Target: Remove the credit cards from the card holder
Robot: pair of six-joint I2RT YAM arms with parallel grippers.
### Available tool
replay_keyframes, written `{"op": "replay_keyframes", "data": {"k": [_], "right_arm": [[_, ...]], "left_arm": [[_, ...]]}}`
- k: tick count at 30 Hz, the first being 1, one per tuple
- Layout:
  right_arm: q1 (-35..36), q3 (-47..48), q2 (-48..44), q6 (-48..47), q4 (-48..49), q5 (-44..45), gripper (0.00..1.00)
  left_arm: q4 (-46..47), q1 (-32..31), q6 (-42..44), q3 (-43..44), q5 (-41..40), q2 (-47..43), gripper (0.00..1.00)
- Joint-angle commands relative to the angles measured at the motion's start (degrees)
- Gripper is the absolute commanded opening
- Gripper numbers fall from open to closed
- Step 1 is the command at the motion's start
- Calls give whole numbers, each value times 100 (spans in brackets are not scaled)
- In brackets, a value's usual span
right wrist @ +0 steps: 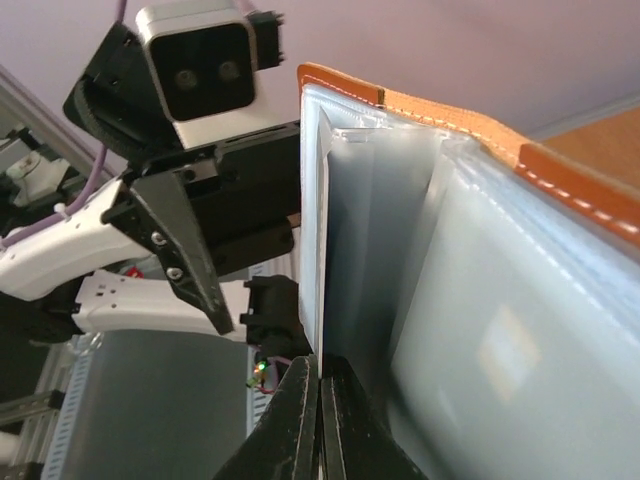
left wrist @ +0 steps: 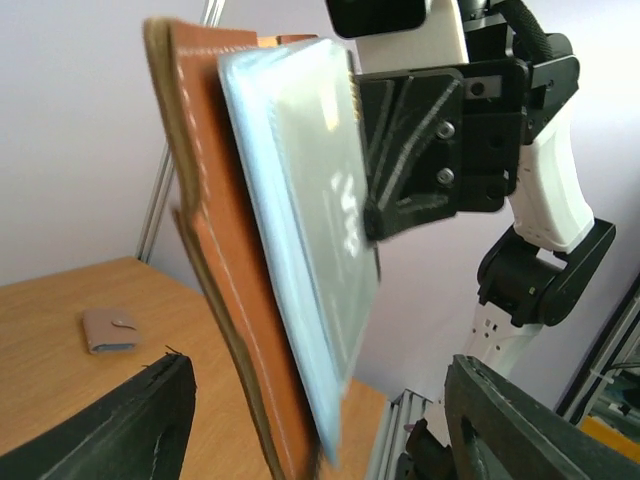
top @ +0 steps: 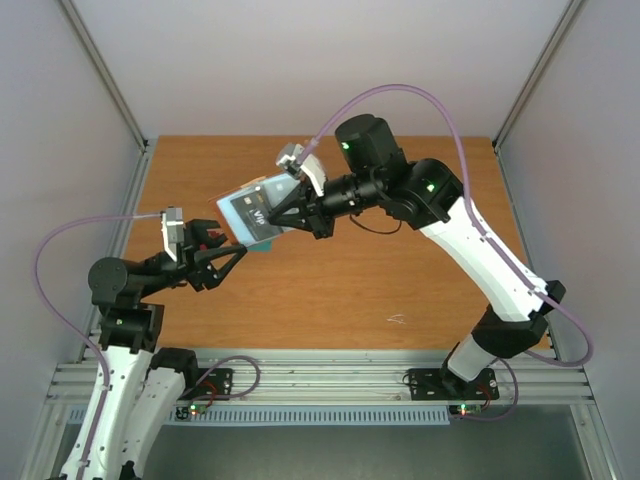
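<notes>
Card holder [left wrist: 225, 260]: we find it raised off the table [top: 400, 260], over the left-centre area, standing roughly on edge. It is tan-brown leather with pale stitching, and a stack of clear sleeves fans from its inner face. We note a black card with white markings [top: 250, 213] seated in the outermost sleeve. We cannot tell what the other sleeves contain.

Right gripper [right wrist: 318, 400]: the arm reaches in from the right. Its jaws are clenched on the sleeve side of the card holder and carry it alone.

Left gripper [top: 228, 245]: it sits just near and left of the card holder. Its jaws are released, with the fingers [left wrist: 130, 425] standing well apart. In its wrist view the holder's lower edge hangs between them, and we see no contact.

We also record a small taupe wallet [left wrist: 108, 331] with a snap tab, lying closed on the table. A teal-green patch [top: 264, 245] shows just below the holder; we cannot tell what it is.
</notes>
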Motion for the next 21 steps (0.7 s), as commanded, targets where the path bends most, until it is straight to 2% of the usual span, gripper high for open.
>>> {"op": "replay_keyframes", "data": {"k": [1,2,4,7,8,10,12,14,18,21], "right_arm": [[312,512,464,-327,-497,-294,1],[346,530,520,-288,-405,-419,1],[375,520,588,-221,-275,-477,1],[376,517,603,-246,-270,-339,1],[374,501,591,-253,-282,-292,4],[357,388,496,-261,-250,-237,19],[255,97,291,-138,17,-210,24],[109,-271,63,92,365,-170,23],[51,-511,-30,283,441,271,10],[51,-521,80,366,487,131,10]], "left_arm": [[421,-13,-322,47,-149,102,68],[416,-13,-353,55,-171,102,64],[404,-13,-380,35,-138,102,45],[405,-13,-364,-12,-78,69,7],[405,-13,-364,-28,-75,63,1],[433,-13,-356,-43,-59,46,0],[501,-13,-379,-65,-71,35,0],[546,-13,-405,-76,-94,35,0],[587,-13,-417,-75,-33,43,0],[590,-13,-400,-71,-43,48,0]]}}
